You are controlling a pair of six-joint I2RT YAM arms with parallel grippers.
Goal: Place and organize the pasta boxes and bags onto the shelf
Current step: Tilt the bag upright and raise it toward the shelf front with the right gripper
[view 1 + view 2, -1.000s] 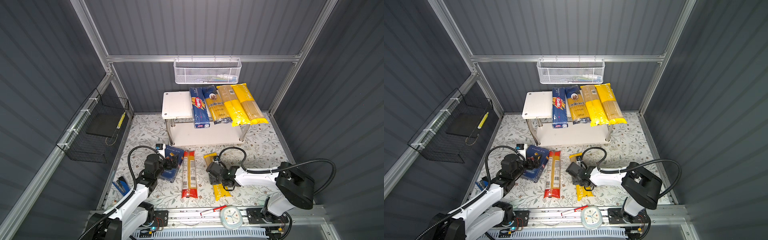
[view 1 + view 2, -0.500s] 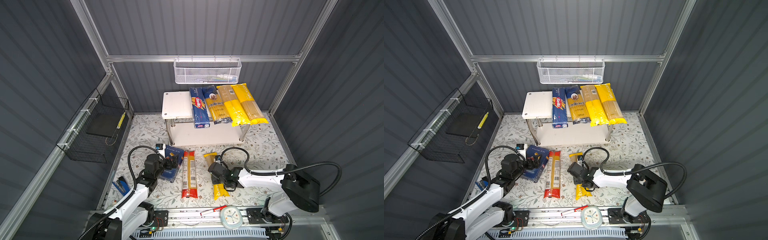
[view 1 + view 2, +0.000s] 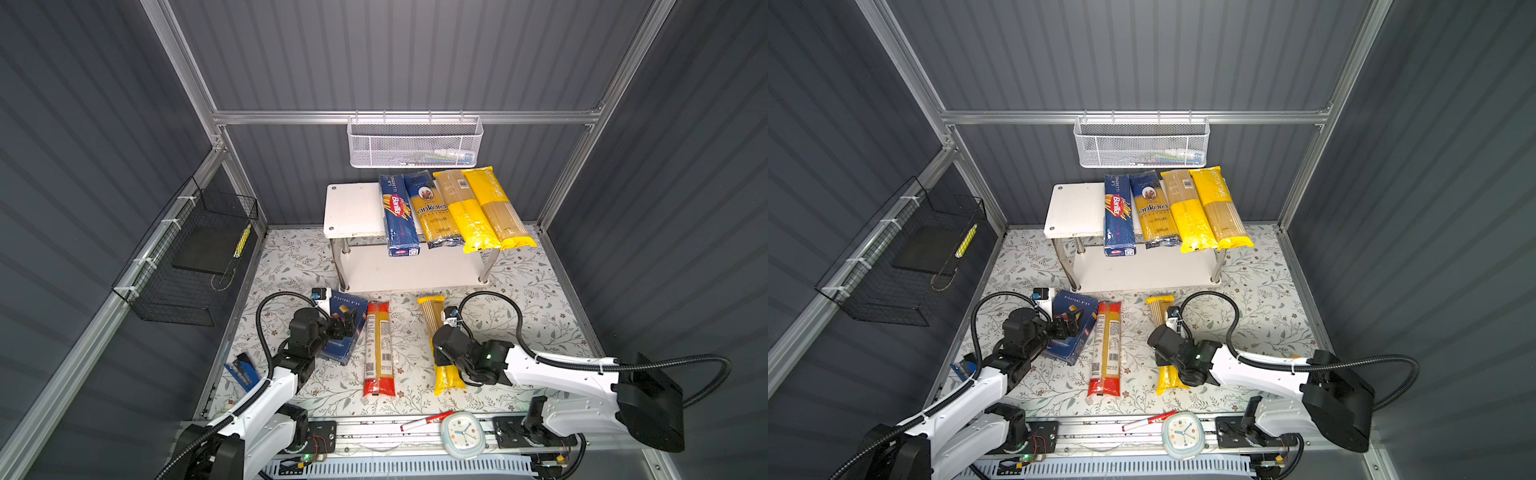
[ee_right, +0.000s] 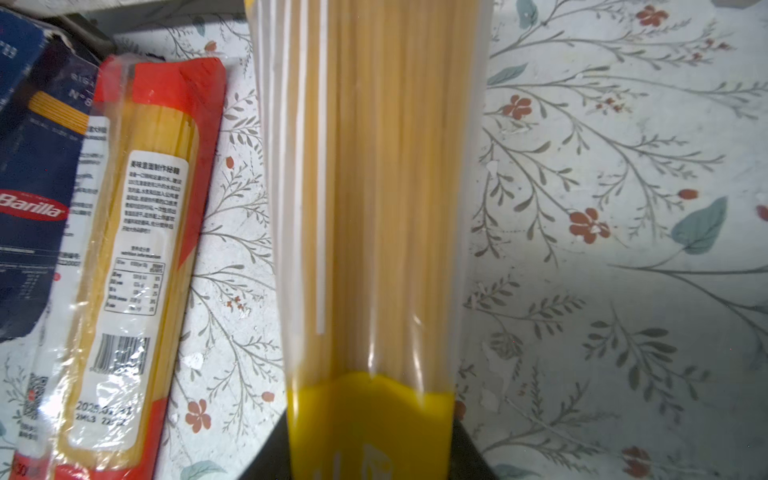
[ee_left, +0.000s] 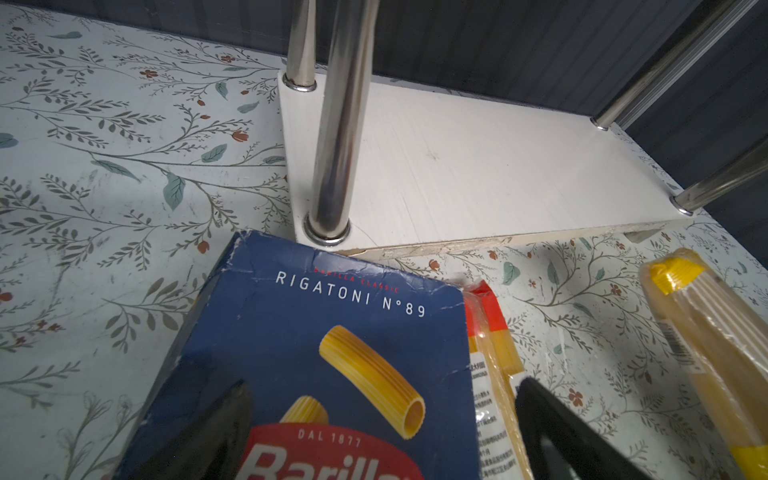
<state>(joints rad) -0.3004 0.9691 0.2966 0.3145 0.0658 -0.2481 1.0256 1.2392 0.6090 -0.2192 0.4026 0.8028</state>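
Observation:
The shelf (image 3: 353, 208) stands at the back. Its top board carries the long Barilla spaghetti box (image 3: 399, 216), the blue-yellow ankara bag (image 3: 434, 212) and two yellow bags (image 3: 465, 208) (image 3: 496, 208); the lower board (image 5: 478, 166) is bare. On the floor in front lie the rigatoni box (image 3: 349, 303) (image 5: 332, 324) and a red-ended clear bag (image 3: 378, 345) (image 4: 137, 249); a yellow-and-clear bag (image 3: 432, 316) (image 4: 374, 208) is held up off the floor. My left gripper (image 3: 345, 324) (image 5: 382, 386) hovers open over the rigatoni box. My right gripper (image 3: 445, 363) (image 4: 370, 436) is shut on the yellow-and-clear bag, with one finger pressed on each side.
A white mesh basket (image 3: 415, 141) hangs on the back wall above the shelf, and a black wire basket (image 3: 195, 257) on the left wall. A clock (image 3: 462, 432) and a red marker (image 3: 426, 419) lie on the front rail. A blue tool (image 3: 241, 370) lies at front left.
My right gripper has closed its jaws onto the yellow-and-clear bag and has risen a little. The left arm has not moved.

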